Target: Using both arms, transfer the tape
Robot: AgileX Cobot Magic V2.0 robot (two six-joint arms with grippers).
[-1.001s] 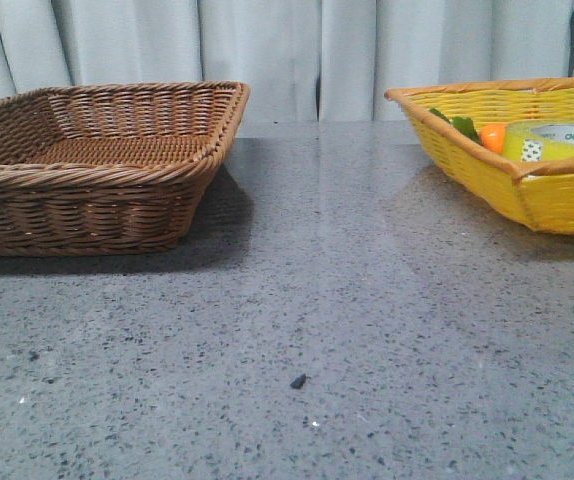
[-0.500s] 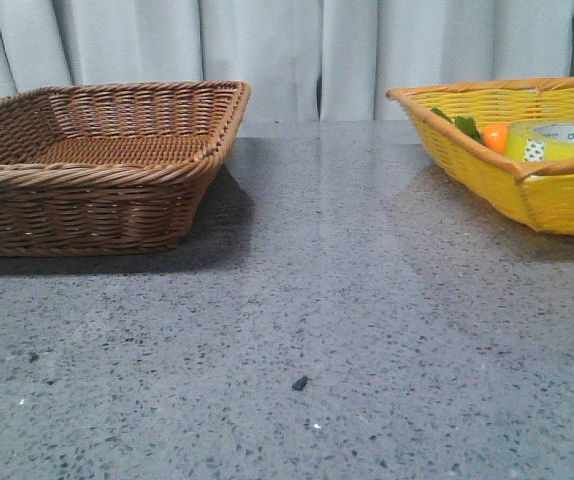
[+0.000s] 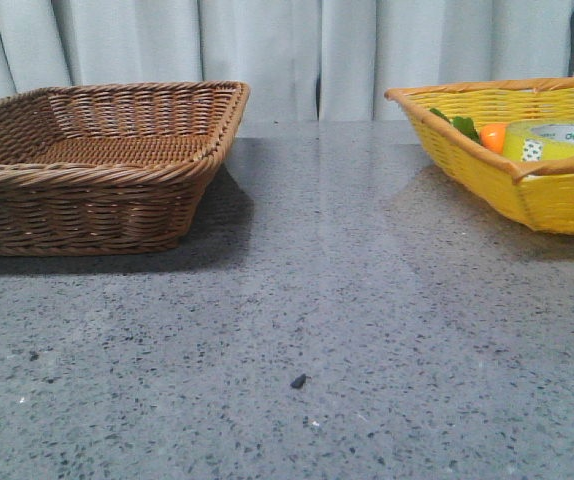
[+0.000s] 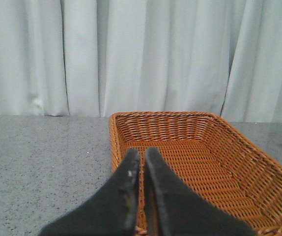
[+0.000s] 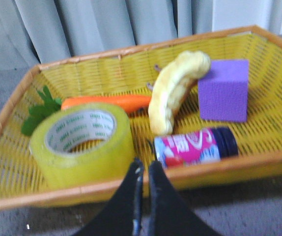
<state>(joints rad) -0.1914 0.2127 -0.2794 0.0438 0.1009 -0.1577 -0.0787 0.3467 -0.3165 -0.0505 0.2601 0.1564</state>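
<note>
The tape (image 5: 84, 142), a wide yellow roll with a white core and green lettering, lies flat in the yellow basket (image 5: 13, 110). It also shows in the front view (image 3: 559, 142) inside that basket (image 3: 487, 175) at the right. My right gripper (image 5: 145, 168) is shut and empty, just outside the basket's near rim, beside the tape. My left gripper (image 4: 142, 156) is shut and empty over the near edge of the brown wicker basket (image 4: 229, 147). Neither gripper shows in the front view.
The yellow basket also holds an orange carrot (image 5: 109, 102) with green leaves, a yellow corn-like toy (image 5: 175, 88), a purple cube (image 5: 224, 91) and a pink can (image 5: 192, 147). The brown basket (image 3: 97, 170) stands at the left on the grey speckled table (image 3: 317, 320). Curtains hang behind.
The view shook slightly; the yellow basket and tape look briefly shifted half a second ago and are back now. No arm shows in the front view.
</note>
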